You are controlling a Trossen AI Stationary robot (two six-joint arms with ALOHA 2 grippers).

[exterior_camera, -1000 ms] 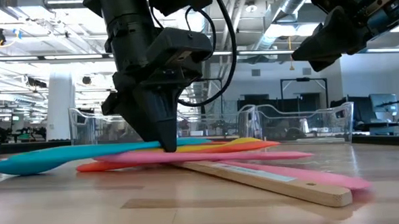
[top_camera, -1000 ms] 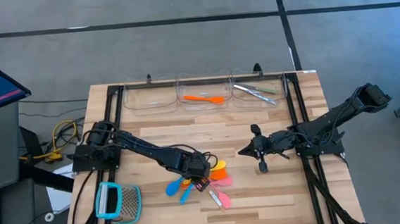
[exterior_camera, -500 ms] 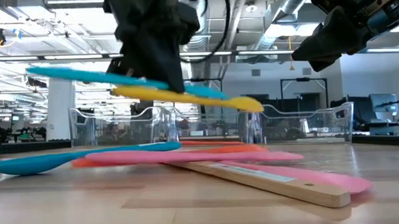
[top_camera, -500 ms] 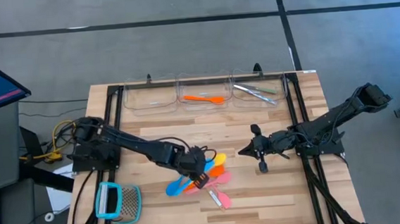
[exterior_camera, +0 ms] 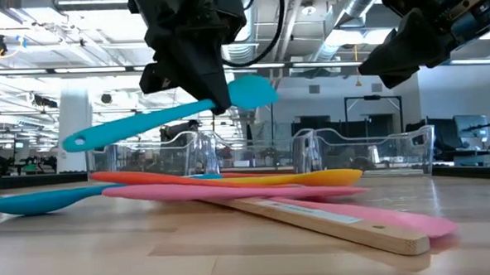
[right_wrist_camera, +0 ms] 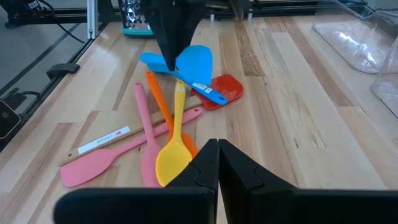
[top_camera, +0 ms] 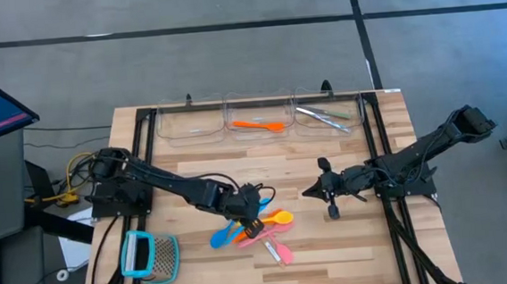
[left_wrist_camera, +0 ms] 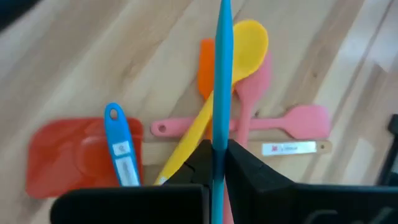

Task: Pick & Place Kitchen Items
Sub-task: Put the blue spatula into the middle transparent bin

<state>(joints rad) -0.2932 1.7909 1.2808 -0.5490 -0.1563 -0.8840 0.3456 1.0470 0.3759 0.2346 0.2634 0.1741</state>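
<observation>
My left gripper (exterior_camera: pixel 219 104) is shut on a blue spoon (exterior_camera: pixel 157 121) above a pile of utensils (top_camera: pixel 260 229) at the table's near middle. In the pile lie a yellow spoon (left_wrist_camera: pixel 239 50), two pink spatulas (left_wrist_camera: pixel 292 121), an orange utensil (left_wrist_camera: pixel 205 68), a red-headed spatula with a wooden handle (left_wrist_camera: pixel 68 155) and another blue spoon (exterior_camera: pixel 32 201). My right gripper (top_camera: pixel 306 193) is shut and empty, hovering right of the pile. My left gripper pinches the blue spoon's handle (left_wrist_camera: pixel 219 134) between its two fingers, close to the bowl (exterior_camera: pixel 251 92). The fingers point down from above and lie across the handle. The spoon is lifted clear of the pile and tilted, its bowl end higher and the handle's free end (exterior_camera: pixel 75 143) lower.
Three clear bins stand along the far edge: the middle one (top_camera: pixel 256 115) holds an orange utensil, the right one (top_camera: pixel 328 114) silvery and green pieces. A teal-framed mesh tool (top_camera: pixel 148 257) lies at the near left.
My left gripper has risen from the pile. It first lifted the blue spoon and the yellow spoon together. The yellow spoon has since fallen back onto the pile. The blue spoon stays held and has tipped, its bowl end up.
</observation>
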